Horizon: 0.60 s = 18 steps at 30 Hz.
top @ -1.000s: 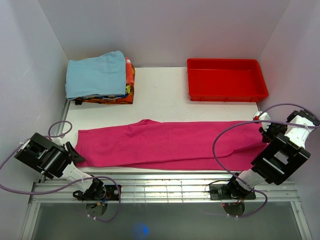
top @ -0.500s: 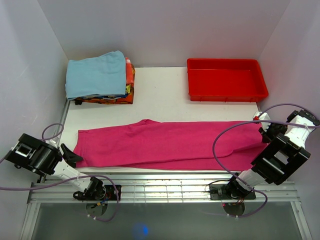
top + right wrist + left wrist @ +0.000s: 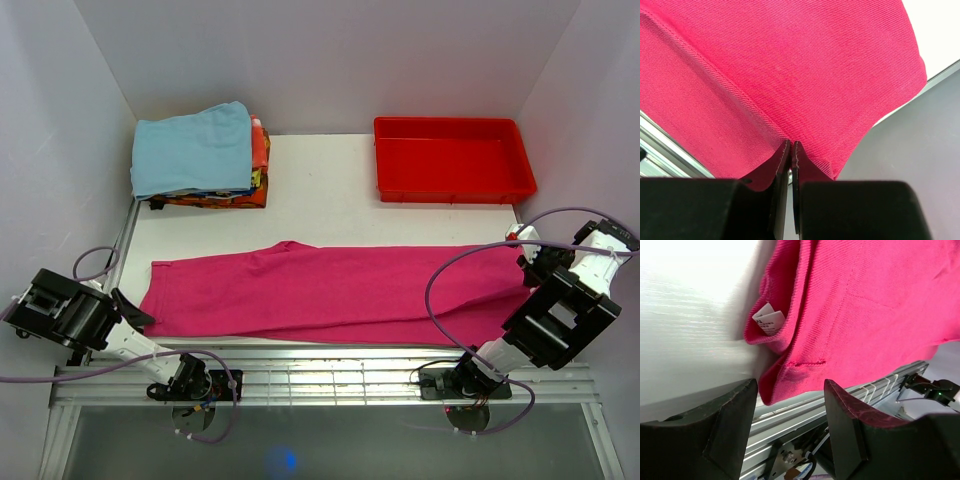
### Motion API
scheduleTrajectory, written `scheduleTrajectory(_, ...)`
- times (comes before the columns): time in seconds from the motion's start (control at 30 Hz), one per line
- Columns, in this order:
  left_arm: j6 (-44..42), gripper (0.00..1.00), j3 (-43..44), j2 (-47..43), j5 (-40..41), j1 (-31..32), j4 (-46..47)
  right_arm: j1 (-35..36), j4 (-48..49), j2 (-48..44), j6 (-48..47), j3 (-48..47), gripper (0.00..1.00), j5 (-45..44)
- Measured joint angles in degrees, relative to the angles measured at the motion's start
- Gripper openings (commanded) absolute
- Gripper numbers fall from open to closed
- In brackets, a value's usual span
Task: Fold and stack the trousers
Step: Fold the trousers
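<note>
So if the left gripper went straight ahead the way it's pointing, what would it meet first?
Most likely the trousers: the open left gripper points at their near corner, just below the white label. How far off it is remains unclear.

Work cell
You see a white table (image 3: 320, 205) between pale walls (image 3: 330, 60); an aluminium rail (image 3: 330, 362) borders its near edge.
</note>
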<state>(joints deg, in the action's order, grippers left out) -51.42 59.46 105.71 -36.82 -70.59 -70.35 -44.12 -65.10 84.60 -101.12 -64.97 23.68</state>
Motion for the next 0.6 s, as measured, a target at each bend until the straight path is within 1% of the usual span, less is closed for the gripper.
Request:
scheduleTrajectory(0.13,-1.2,0.67,1.0,0.1,-0.1,-0.2,-0.3,0.0,-0.3,0.0,0.0,-0.1,0.08,0.0)
scheduleTrajectory(0.3,-2.4,0.68,4.5,1.8,-0.3,-0.6,-0.2,0.0,-0.6,0.0,0.0,-0.1,0.08,-0.1)
scheduleTrajectory(0.47,-3.0,0.68,4.2,1.9,-0.8,-0.6,0.1,0.0,-0.6,0.0,0.0,-0.1,0.08,-0.2)
scheduleTrajectory(0.6,-2.8,0.66,1.8,1.9,-2.8,-0.4,0.2,0.0,-0.6,0.0,0.0,-0.1,0.08,-0.2)
